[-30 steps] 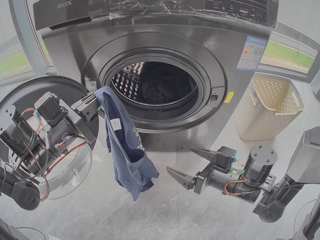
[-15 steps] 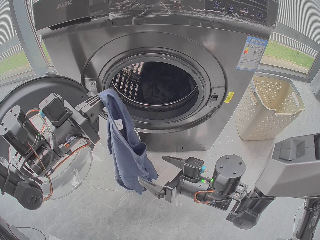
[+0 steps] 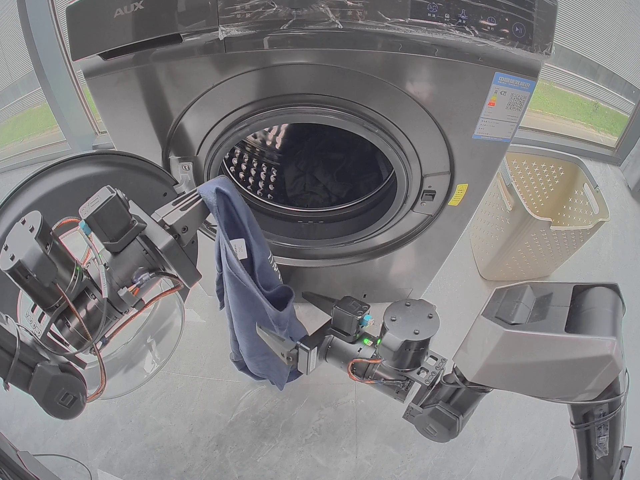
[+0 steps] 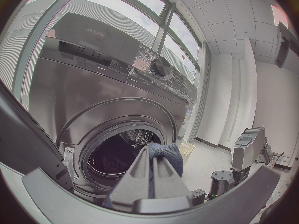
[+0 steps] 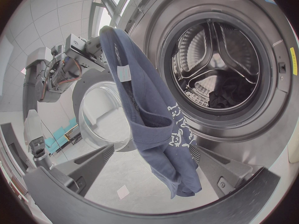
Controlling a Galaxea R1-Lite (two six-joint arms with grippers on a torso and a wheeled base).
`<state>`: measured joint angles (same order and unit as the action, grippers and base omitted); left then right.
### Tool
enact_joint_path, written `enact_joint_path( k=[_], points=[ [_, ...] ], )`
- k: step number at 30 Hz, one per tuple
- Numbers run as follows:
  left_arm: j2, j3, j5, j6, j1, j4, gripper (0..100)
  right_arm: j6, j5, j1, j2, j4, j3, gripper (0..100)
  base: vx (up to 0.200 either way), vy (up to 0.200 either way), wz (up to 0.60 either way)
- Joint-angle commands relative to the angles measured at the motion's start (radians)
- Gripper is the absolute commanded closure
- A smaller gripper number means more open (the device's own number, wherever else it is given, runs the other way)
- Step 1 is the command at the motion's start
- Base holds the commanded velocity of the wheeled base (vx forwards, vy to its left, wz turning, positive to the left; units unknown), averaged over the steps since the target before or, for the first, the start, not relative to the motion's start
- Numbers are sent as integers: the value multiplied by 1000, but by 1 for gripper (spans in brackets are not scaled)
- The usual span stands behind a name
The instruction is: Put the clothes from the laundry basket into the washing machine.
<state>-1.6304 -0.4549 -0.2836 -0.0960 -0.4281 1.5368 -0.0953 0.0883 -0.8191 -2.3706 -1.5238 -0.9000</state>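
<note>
Navy cloth is what we find at the centre: a dark blue garment [image 3: 250, 281] hangs in front of the washing machine [image 3: 373, 75], just beside the left edge of its round opening and outside the drum [image 3: 260, 168]. The left gripper [image 3: 193, 205] is clamped tight on the garment's top fold, with the cloth bunched over its closed fingertips in the left wrist view [image 4: 165, 151]. The rest of the garment hangs free towards the grey floor [image 3: 267, 428] before the machine. The right gripper [image 3: 283, 315] is lower down in front of the machine and spread wide with nothing in its grasp. Its two fingers stand either side of the garment's lower part [image 5: 149, 109], and we cannot tell whether either touches the cloth. Inside the drum lies a heap of dark clothes [image 3: 327, 168], low and towards the back. The machine's door [image 3: 87, 181] is swung fully open to its left. A cream laundry basket [image 3: 540, 215] stands on the floor at the machine's right side, tilted, its perforated inner wall facing us; we cannot tell what lies at its bottom.
</note>
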Motion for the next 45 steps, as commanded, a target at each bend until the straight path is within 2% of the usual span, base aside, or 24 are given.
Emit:
enact_joint_path(
  k=[1,6,10,15,19,20,21,24,31,35,45],
  points=[
    [1,-2,0,-1,0,0,100,0,-4,15,-59,1,-74,100,0,0,0],
    [1,-4,0,-2,2,0,100,-1,-10,15,-55,-6,-97,100,0,0,0],
    [3,-4,0,-2,8,-1,100,-3,-18,23,-24,-15,-66,100,0,0,0],
    [-3,-4,1,-1,15,-3,100,0,-18,60,157,-15,98,100,0,0,0],
    [-3,-5,1,-1,15,-4,100,17,-16,132,380,-2,288,100,0,0,0],
    [-3,-5,1,-1,15,-4,100,17,-16,132,380,-2,288,100,0,0,0],
    [-3,-5,1,-1,15,-4,100,19,-16,156,458,-1,340,100,0,0,0],
    [1,-8,6,-1,12,-6,100,16,-16,170,567,2,392,100,0,0,0],
    [11,-15,15,-1,5,-7,100,20,-16,183,679,27,397,100,0,0,0],
    [11,-18,17,-1,3,-7,100,23,-13,222,719,28,391,100,0,0,0],
    [20,-15,31,2,-6,-9,100,23,-12,221,745,30,345,100,0,0,0]
  ],
)
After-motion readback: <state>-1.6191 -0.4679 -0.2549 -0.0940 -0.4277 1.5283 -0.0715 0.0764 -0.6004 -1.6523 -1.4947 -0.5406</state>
